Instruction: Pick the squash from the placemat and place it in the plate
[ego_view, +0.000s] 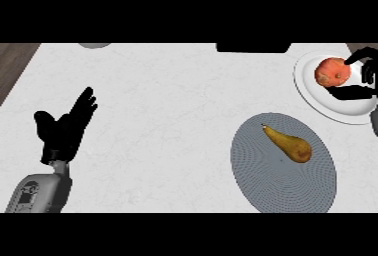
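While the right hand (360, 75) sits at the far right edge of the frame, its fingers curl round the squash (332, 72), an orange-red round thing, over the white plate (314, 97) at upper right. The squash is already inside the plate's rim; whether it rests on the plate or hangs just above it, I cannot tell. The thumb shows below the squash, the fingers above and to its right, so the squash lies to the left of the palm, toward the frame's centre.

The grey placemat (295, 185) lies below and left of the plate, their rims near or touching. Only a yellow-brown pear (289, 143) is on it, long axis running upper left to lower right, stem toward upper left.

The left hand (65, 127) rests open at middle left, fingers straight, well apart from everything.

Judgement: placing is nearly done. The move ahead looks like a release, fingers spreading, then the hand drawing away to the right, off the squash, without rolling it toward the rim.
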